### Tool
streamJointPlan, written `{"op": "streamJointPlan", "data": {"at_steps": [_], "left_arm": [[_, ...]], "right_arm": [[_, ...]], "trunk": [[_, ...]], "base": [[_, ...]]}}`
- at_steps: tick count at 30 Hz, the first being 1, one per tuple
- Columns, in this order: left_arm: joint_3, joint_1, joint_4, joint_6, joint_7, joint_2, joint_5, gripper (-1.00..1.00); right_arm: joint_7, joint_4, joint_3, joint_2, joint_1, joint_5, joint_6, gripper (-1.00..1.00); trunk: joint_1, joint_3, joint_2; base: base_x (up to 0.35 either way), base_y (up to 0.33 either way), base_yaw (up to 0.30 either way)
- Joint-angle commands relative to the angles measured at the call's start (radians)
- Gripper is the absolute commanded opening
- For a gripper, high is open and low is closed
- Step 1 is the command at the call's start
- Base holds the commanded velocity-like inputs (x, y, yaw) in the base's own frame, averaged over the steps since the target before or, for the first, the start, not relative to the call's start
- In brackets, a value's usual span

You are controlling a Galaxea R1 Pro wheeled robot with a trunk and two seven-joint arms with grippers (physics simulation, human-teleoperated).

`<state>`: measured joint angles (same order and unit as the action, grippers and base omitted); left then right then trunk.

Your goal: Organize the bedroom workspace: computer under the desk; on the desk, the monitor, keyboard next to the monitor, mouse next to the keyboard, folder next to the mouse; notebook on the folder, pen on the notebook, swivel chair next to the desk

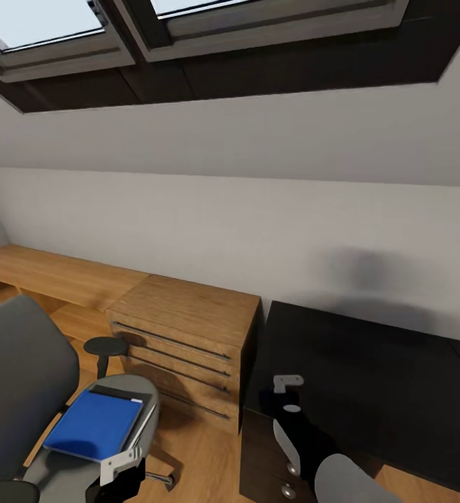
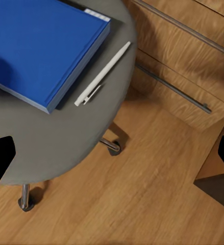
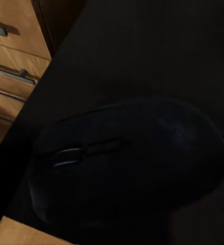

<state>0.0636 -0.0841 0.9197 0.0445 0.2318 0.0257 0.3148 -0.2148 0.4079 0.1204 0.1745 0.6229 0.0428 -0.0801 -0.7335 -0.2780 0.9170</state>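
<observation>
The swivel chair stands at the lower left, and the blue folder lies flat on its grey seat. A white pen rests on the seat beside the folder. A thin dark edge, seemingly the notebook, peeks out from under the folder's far side. My left gripper hovers open over the seat's front rim. My right gripper is above the left front corner of the black desk, with the black mouse held close between its fingers. Monitor, keyboard and computer are out of view.
A light-wood drawer cabinet stands between chair and desk, and a low wood bench runs along the wall behind the chair. The desk's drawer unit with silver knobs sits below its left end. Sloped skylights are overhead. The floor is wood.
</observation>
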Motion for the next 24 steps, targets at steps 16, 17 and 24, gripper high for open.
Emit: {"op": "streamJointPlan", "data": {"at_steps": [16,17,24], "left_arm": [[0.008,0.000,0.011,0.010,0.011,0.001,0.008,1.00],[0.008,0.000,0.014,0.011,0.011,0.001,0.009,1.00],[0.009,0.000,0.026,0.012,0.012,0.000,0.010,1.00]], "right_arm": [[-0.040,-0.094,-0.023,0.000,0.066,0.006,-0.001,-1.00],[-0.040,-0.094,-0.024,0.000,0.067,0.006,-0.005,-1.00],[-0.043,-0.094,-0.025,0.000,0.067,0.007,-0.037,-1.00]], "trunk": [[0.000,-0.001,0.001],[0.000,-0.001,0.001],[0.000,-0.001,0.001]], "base": [[0.082,0.000,0.000],[0.006,0.000,0.000],[0.001,0.000,0.000]]}}
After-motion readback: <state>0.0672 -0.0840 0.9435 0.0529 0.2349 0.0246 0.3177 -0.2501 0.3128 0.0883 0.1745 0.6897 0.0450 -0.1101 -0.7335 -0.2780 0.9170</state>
